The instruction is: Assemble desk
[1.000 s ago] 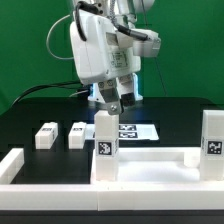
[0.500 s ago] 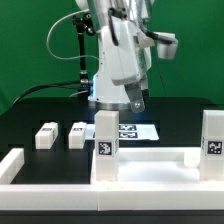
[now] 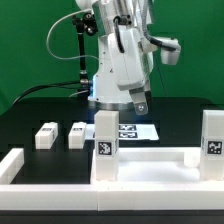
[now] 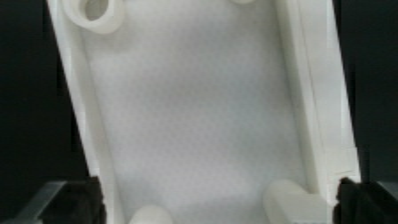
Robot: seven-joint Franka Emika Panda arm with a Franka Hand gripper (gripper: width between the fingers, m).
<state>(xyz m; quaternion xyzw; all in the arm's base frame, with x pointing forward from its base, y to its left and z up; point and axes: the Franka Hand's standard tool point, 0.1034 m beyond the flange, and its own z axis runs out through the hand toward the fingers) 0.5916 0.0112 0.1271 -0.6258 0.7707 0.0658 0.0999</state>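
Note:
The desk's tabletop lies flat at the front of the table with two white tagged legs standing on it, one near the middle and one at the exterior view's right. Two more legs lie loose on the black table at the left. My gripper hangs open in the air above the tabletop, touching nothing. In the wrist view the rimmed tabletop fills the picture, and my gripper has its dark fingers far apart at its two sides.
Long white border bars run along the front and the left of the table. The marker board lies flat under the arm. The arm's base and cables stand at the back, in front of a green wall.
The wrist has turned and the gripper has swung toward the exterior view's right. The legs and the tabletop have not moved. The jaws stay open.

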